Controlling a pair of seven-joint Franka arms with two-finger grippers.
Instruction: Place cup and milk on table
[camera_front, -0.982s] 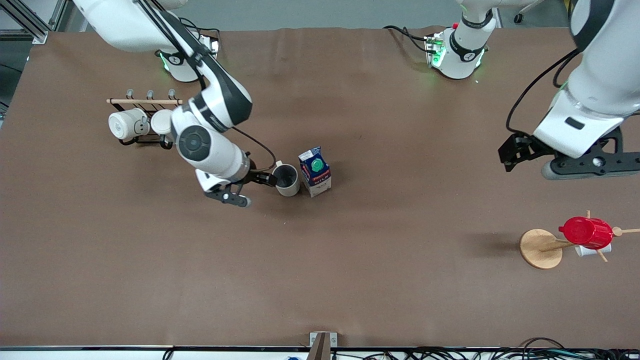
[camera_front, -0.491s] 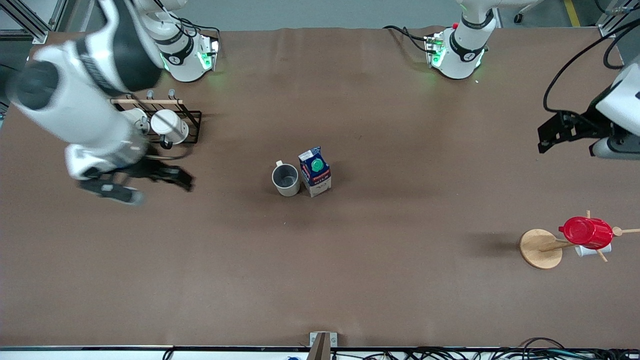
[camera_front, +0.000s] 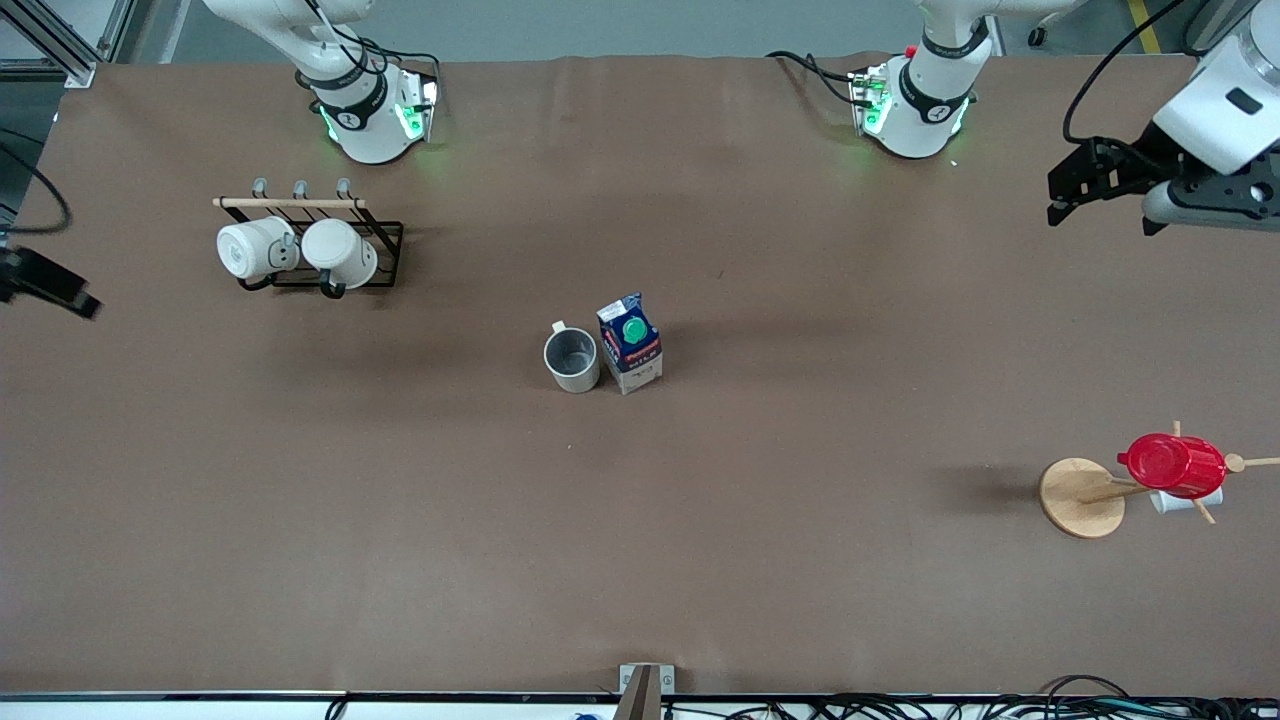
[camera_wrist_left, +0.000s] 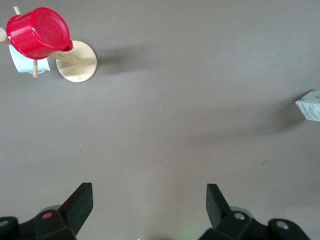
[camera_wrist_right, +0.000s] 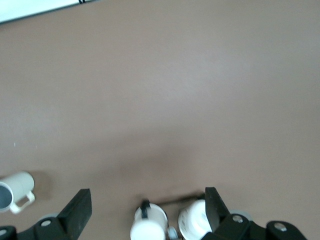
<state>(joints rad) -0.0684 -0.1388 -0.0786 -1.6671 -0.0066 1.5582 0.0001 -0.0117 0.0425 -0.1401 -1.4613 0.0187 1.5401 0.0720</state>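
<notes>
The cream-beige cup stands upright at the middle of the brown table, its handle turned toward the robots' bases. The blue milk carton with a green cap stands close beside it, toward the left arm's end. My right gripper is open and empty, over the table's edge at the right arm's end; its wrist view shows the cup far off. My left gripper is open and empty, high over the left arm's end; its wrist view shows a corner of the milk.
A black rack with two white mugs stands near the right arm's base. A wooden mug tree holding a red cup stands at the left arm's end, nearer the front camera. Both arm bases stand along the table's top edge.
My right gripper has let go of the cup and swung away to the table's edge at its own end. My left gripper has risen and drawn back toward its base.
</notes>
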